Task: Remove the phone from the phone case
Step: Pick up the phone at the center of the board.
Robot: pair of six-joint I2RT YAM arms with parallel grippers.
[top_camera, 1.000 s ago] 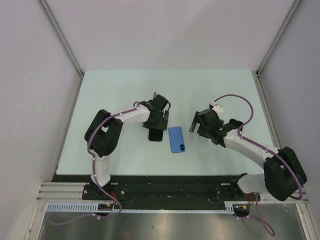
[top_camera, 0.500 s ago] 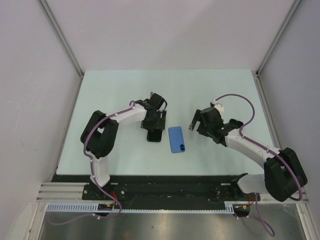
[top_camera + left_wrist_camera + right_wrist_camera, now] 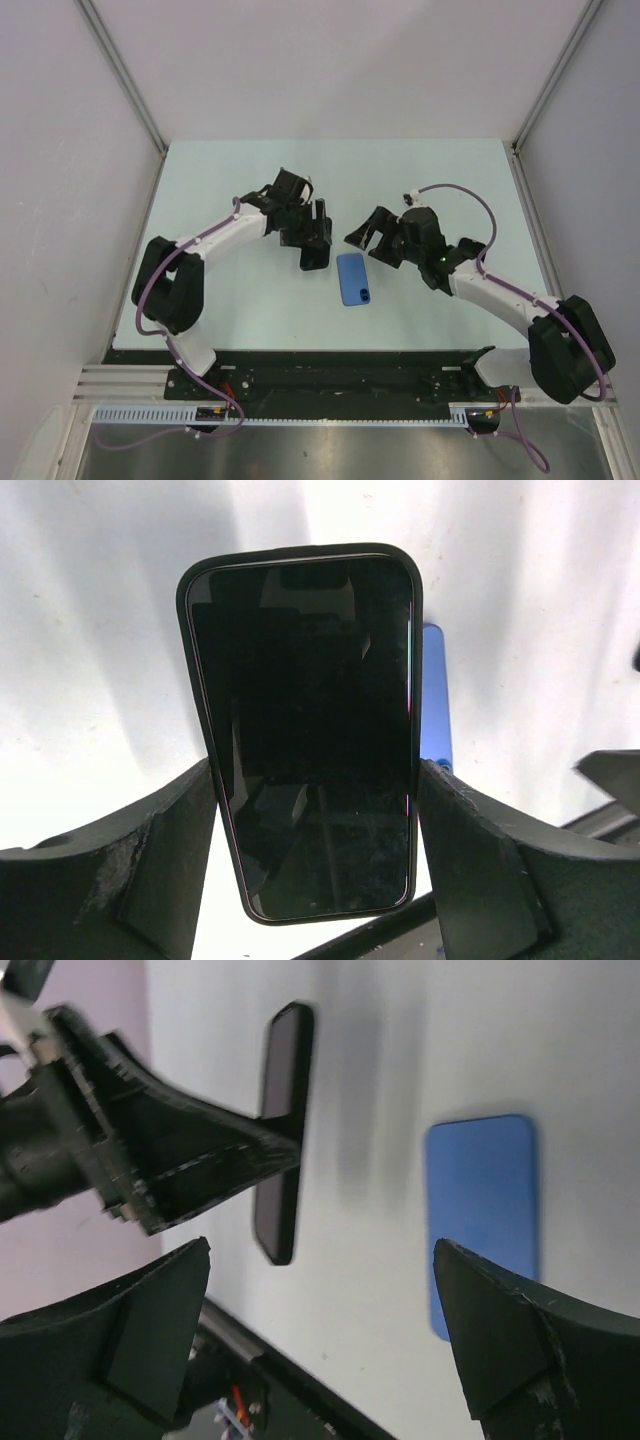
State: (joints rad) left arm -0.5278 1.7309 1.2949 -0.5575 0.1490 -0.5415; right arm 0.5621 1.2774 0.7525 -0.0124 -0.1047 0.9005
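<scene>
The phone [image 3: 310, 730] shows its glossy black screen, seated inside the black phone case [image 3: 184, 590]; its white back is hidden. My left gripper [image 3: 315, 860] is shut on the case's long sides near the middle and holds it above the table. In the top view the cased phone [image 3: 314, 255] hangs below the left gripper [image 3: 310, 232]. My right gripper [image 3: 366, 236] is open and empty, just right of it. The right wrist view shows the cased phone [image 3: 281, 1140] edge-on, ahead of the open right gripper [image 3: 330, 1330].
A blue-backed phone [image 3: 354, 278] lies flat on the pale table [image 3: 220, 180], between the two grippers and a little nearer; it also shows in the right wrist view [image 3: 485, 1220]. Metal frame posts stand at the table's back corners.
My left arm has moved up, carrying the cased phone off the table. My right gripper has moved left toward it, jaws wide.
</scene>
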